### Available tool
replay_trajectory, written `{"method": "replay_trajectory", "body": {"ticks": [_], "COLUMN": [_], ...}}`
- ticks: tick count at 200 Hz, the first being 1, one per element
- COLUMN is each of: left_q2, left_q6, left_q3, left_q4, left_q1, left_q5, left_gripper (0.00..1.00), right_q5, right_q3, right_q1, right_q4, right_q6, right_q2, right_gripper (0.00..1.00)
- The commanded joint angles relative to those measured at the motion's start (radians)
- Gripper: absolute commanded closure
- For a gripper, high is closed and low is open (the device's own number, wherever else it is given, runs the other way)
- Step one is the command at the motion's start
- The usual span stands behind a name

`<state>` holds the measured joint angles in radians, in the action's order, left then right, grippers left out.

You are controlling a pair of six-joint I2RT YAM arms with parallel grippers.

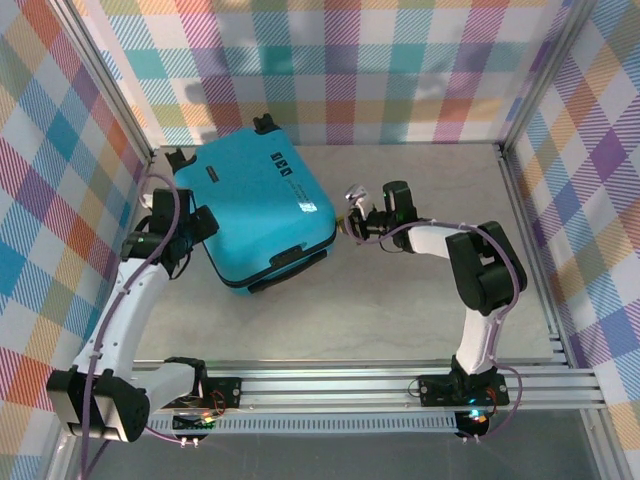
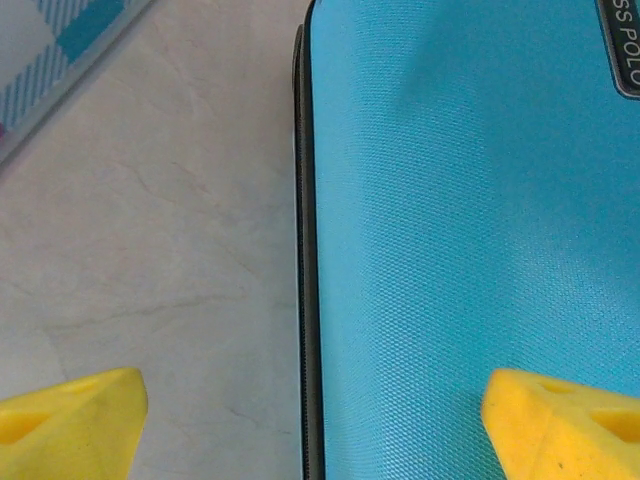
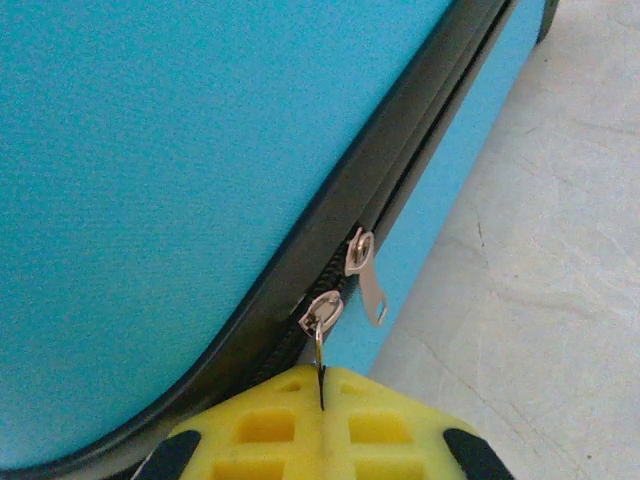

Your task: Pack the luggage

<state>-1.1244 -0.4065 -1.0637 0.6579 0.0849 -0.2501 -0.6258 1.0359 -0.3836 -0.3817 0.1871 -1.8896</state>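
The luggage [image 1: 262,205] is a turquoise hard-shell suitcase lying shut and flat on the table, its black wheels toward the back. At its left edge my left gripper [image 1: 203,225] stands open; in the left wrist view its yellow fingertips [image 2: 70,425] straddle the black zipper edge [image 2: 305,250], one over the table and one over the shell [image 2: 470,220], holding nothing. My right gripper [image 3: 322,400] is at the suitcase's right corner [image 1: 335,228], shut on the metal pull of one zipper slider [image 3: 322,315]. A second slider [image 3: 360,250] sits just beyond it, its tab hanging free.
The grey table [image 1: 400,300] has open room in front of and to the right of the suitcase. Plaid walls [image 1: 340,70] enclose the back and sides, with metal frame rails [image 1: 530,230] along the table's edges.
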Motion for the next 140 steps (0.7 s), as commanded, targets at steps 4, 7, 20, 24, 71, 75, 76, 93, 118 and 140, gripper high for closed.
{"method": "replay_trajectory", "body": {"ticks": [4, 7, 20, 24, 71, 75, 76, 93, 118, 140], "left_q2": [-0.042, -0.045, -0.067, -0.077, -0.219, -0.233, -0.236, -0.278, -0.276, -0.226], "left_q6": [0.035, 0.037, 0.054, 0.059, 0.082, 0.088, 0.089, 0.107, 0.133, 0.132], "left_q3": [0.036, 0.036, 0.03, 0.028, -0.028, -0.043, -0.046, -0.107, -0.194, -0.24], "left_q4": [-0.169, -0.178, -0.202, -0.208, -0.323, -0.322, -0.322, -0.31, -0.258, -0.224], "left_q1": [-0.032, -0.035, -0.047, -0.051, -0.122, -0.124, -0.125, -0.131, -0.132, -0.117], "left_q5": [0.193, 0.201, 0.232, 0.238, 0.33, 0.333, 0.334, 0.339, 0.307, 0.319], "left_gripper": [0.12, 0.12, 0.12, 0.12, 0.13, 0.14, 0.14, 0.14, 0.15, 0.15], "right_q5": [-0.023, -0.023, -0.02, -0.018, 0.032, 0.036, 0.036, 0.052, 0.073, 0.08], "right_q3": [-0.032, -0.035, -0.05, -0.054, -0.114, -0.12, -0.122, -0.142, -0.166, -0.187], "right_q1": [-0.015, -0.017, -0.028, -0.032, -0.115, -0.122, -0.125, -0.163, -0.213, -0.238], "right_q4": [-0.05, -0.053, -0.057, -0.058, -0.073, -0.074, -0.074, -0.083, -0.092, -0.111], "right_q6": [-0.014, -0.015, -0.015, -0.015, -0.003, -0.003, -0.003, 0.0, 0.001, -0.015], "right_q2": [0.055, 0.057, 0.068, 0.072, 0.125, 0.129, 0.13, 0.15, 0.178, 0.195], "right_gripper": [1.0, 1.0, 1.0, 1.0, 1.0, 1.0, 1.0, 1.0, 1.0, 1.0]}}
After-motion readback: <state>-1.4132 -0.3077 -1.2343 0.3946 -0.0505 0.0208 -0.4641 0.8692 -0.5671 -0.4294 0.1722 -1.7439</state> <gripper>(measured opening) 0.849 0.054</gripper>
